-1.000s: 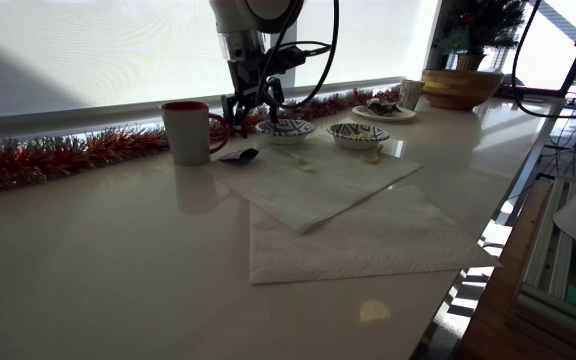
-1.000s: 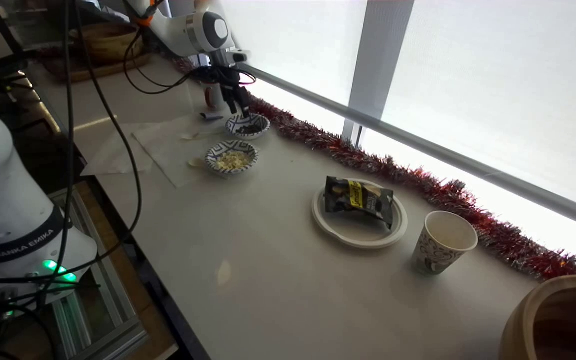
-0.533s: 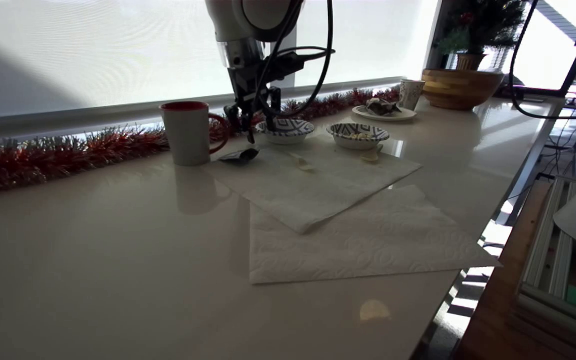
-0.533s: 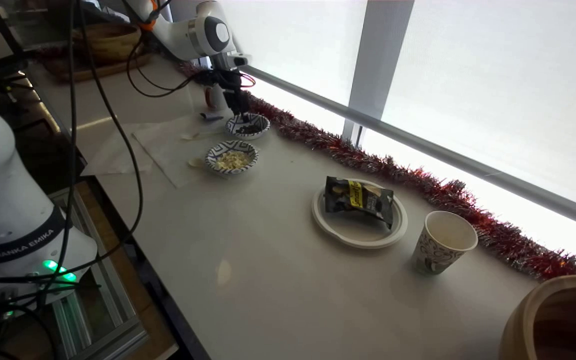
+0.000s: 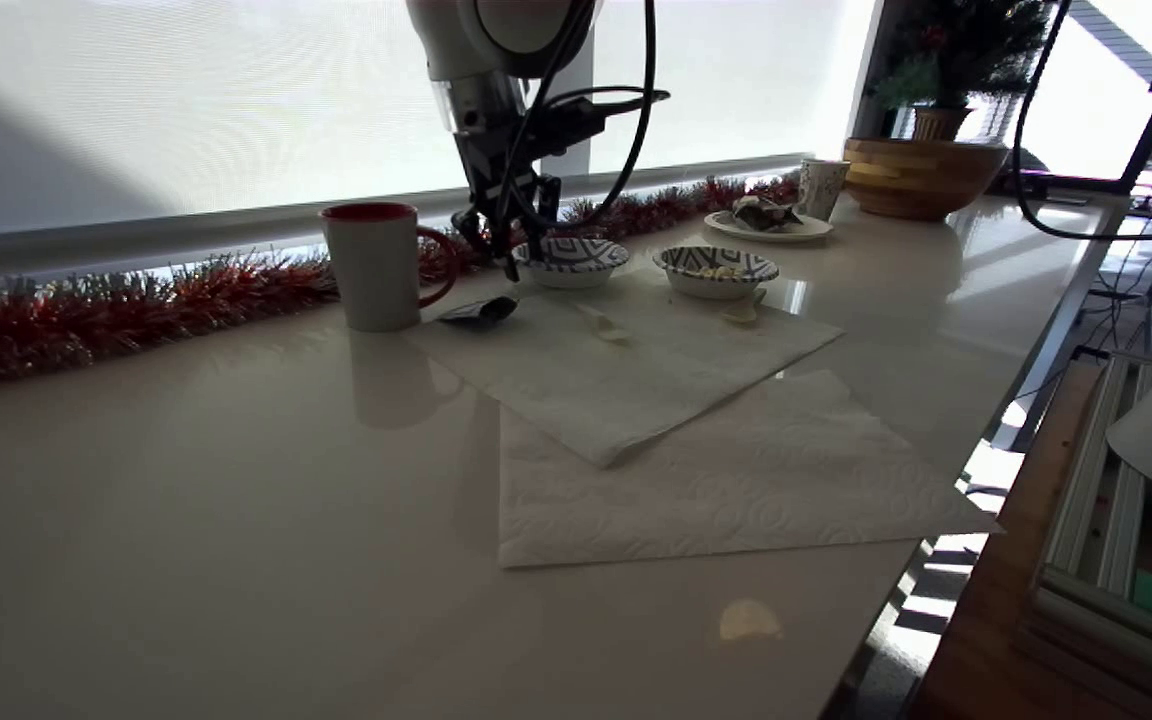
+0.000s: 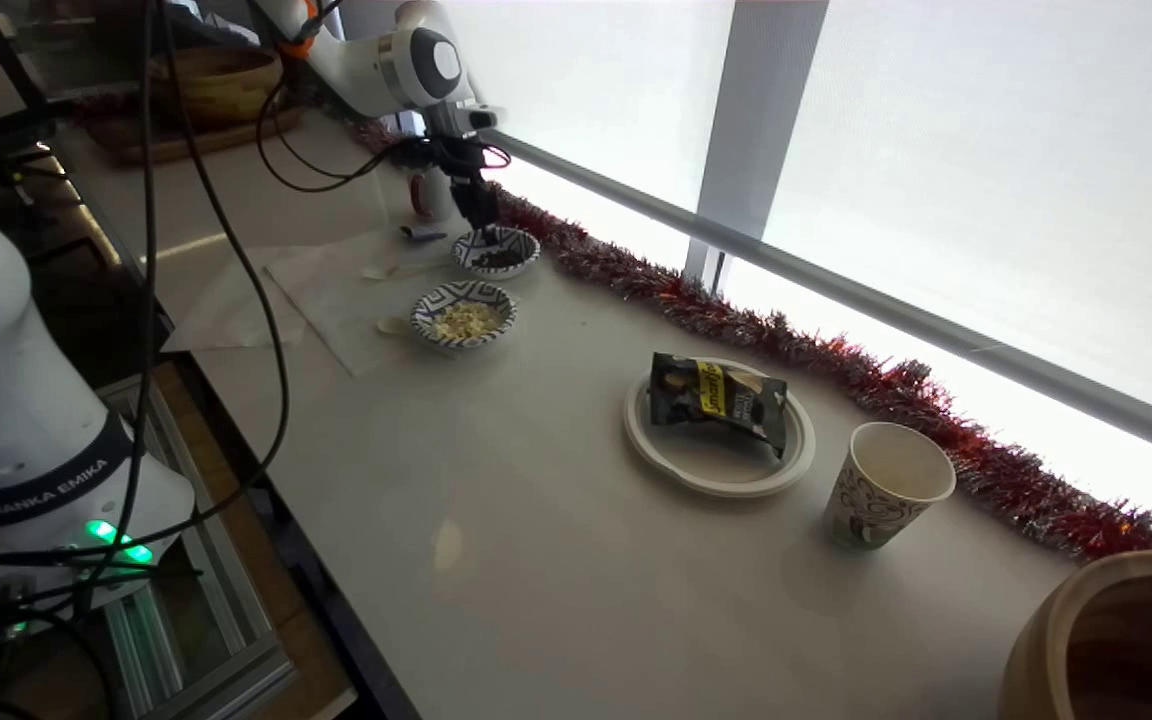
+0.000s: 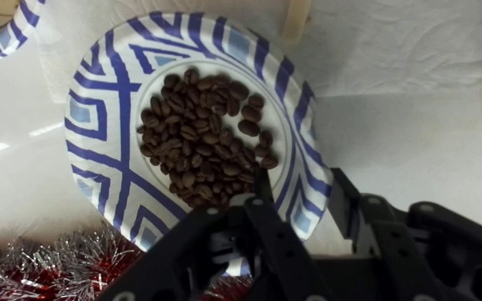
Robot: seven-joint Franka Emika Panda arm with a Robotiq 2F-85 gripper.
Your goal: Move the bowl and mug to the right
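The bowl (image 7: 107, 125), white with a blue geometric rim, holds coffee beans and stands on the table in both exterior views. My gripper (image 7: 299, 173) straddles its rim: one finger reaches inside over the beans, the other is outside, close to the edge. The jaws are partly closed, with a gap around the rim. In an exterior view the gripper (image 5: 524, 258) points down at the near-left side of the bowl (image 5: 576, 278). The white mug (image 5: 371, 270), with red rim and handle, stands upright to the left; the arm partly covers the mug (image 6: 436, 195) in an exterior view.
A similar bowl (image 5: 716, 285) with pale pieces stands close by. Around lie a dark packet (image 5: 479, 312), a wooden utensil (image 5: 604, 325) and paper towels (image 5: 676, 470). Red tinsel (image 6: 636, 280) runs along the window. Farther off are a plate (image 6: 716, 480) with a bag and a paper cup (image 6: 881, 490).
My gripper has come down a little toward the bowl's rim, and its fingers have drawn closer together. The bowl and the mug stand where they were.
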